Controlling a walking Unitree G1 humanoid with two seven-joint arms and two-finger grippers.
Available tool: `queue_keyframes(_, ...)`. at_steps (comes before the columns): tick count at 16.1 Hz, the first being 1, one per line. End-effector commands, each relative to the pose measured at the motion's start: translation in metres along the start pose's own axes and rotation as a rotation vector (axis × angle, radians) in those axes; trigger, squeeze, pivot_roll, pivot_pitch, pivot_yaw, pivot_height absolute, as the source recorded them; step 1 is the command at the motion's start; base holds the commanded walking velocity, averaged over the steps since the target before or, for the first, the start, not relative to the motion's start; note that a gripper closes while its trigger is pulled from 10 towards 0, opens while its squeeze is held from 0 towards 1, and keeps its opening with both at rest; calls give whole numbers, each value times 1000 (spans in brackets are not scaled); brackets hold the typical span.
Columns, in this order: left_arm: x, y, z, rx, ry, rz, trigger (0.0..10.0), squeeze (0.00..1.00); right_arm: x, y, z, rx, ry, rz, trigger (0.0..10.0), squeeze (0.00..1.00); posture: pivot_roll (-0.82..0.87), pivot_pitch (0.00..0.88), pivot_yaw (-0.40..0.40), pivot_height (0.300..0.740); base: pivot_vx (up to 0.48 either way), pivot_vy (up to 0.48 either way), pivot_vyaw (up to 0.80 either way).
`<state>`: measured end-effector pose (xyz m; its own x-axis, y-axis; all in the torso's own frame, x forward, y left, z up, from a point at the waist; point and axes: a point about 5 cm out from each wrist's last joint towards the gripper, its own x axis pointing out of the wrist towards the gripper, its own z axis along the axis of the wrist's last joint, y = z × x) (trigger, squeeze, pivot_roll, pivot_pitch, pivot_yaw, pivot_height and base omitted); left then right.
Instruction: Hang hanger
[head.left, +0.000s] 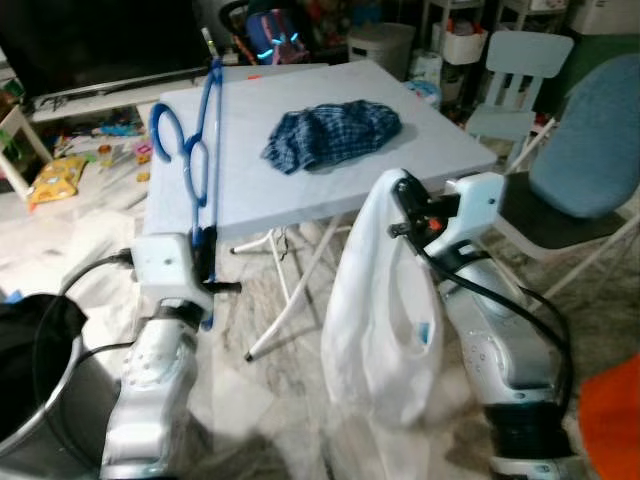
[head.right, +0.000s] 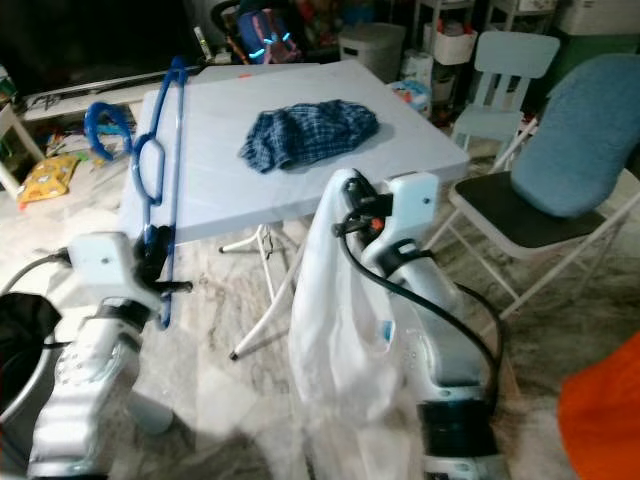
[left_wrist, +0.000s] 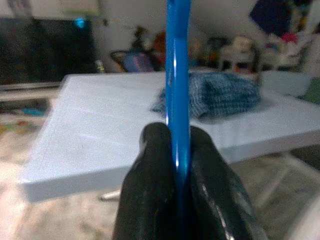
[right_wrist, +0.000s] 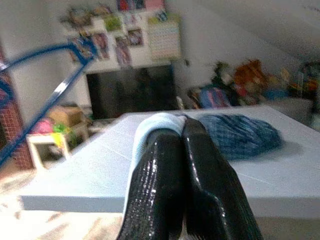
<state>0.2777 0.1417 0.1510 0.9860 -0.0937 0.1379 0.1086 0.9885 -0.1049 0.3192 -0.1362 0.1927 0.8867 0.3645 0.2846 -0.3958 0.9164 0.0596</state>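
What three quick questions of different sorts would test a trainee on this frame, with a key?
1. True or false: the left gripper is shut on the blue hanger.
2. Multiple choice: what hangs from the right gripper? A) a white garment B) a yellow bag C) a red towel
3. Fill in: the blue checked cloth lies bunched on top of the ____.

Key: 1 true; its fingers pinch the hanger's bar. 2 A; the cloth drapes down in front of the table's edge. 3 the pale folding table.
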Motion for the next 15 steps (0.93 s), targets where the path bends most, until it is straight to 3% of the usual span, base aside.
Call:
queue_keyframes(1, 0, 10, 2, 30, -7, 30, 10000, 0, 8, 8, 9, 3, -51, 24, 0, 0, -79, 0, 53, 740, 360, 0, 781)
queue_keyframes(7, 4, 11, 4, 21, -23, 56, 10000, 0, 15, 5, 15, 0, -76, 20, 0, 0, -80, 0, 25, 740, 367, 0, 0)
queue_keyframes(10, 5, 9, 6, 9, -27, 50, 10000, 0, 21, -1, 30, -35, -141, -49, 0, 0, -79, 0, 25, 740, 364, 0, 0)
queue_keyframes(15, 7, 5, 5, 1, -27, 41, 10000, 0, 24, 2, 31, -34, -144, -21, 0, 0, -88, 0, 17, 740, 364, 0, 0)
